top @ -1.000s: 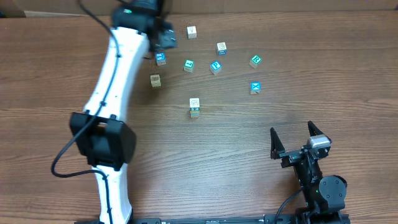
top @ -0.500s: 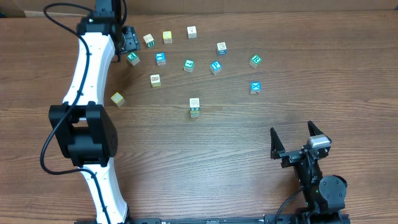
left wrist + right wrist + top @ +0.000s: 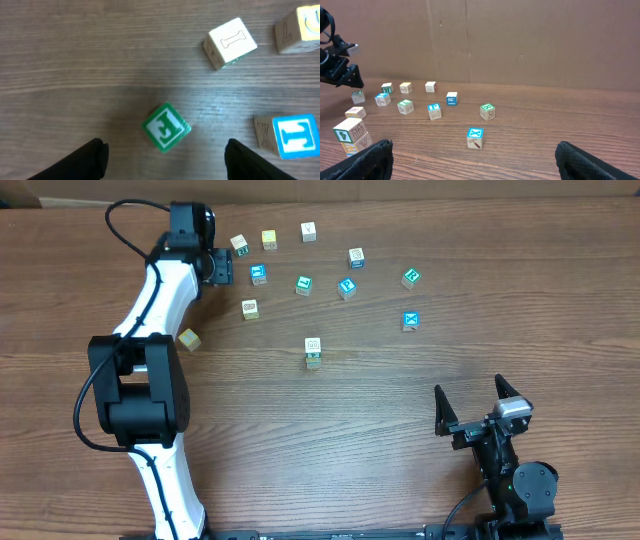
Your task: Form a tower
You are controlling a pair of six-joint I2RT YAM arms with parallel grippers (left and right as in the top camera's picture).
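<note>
The tower [image 3: 313,352] is a short stack of three cubes at mid-table, also seen at the left edge of the right wrist view [image 3: 353,135]. A blue-faced cube with a white X [image 3: 410,320] lies loose to its right [image 3: 475,137]. My left gripper [image 3: 214,266] is at the far left and covers a green-faced cube there. In the left wrist view that green cube [image 3: 165,127] lies turned diagonally just ahead of the open gripper [image 3: 166,152], touching neither finger. My right gripper [image 3: 470,392] rests open near the front right, empty.
Several loose cubes lie across the far half of the table: a cream one [image 3: 231,42] and a blue-faced one [image 3: 292,137] close to the left gripper, a tan one [image 3: 188,338] by the left arm, and a green one [image 3: 410,277] at the right.
The left arm swung left across the back row, then came down over the green cube, its jaws narrowing a little. The right arm has not moved.
</note>
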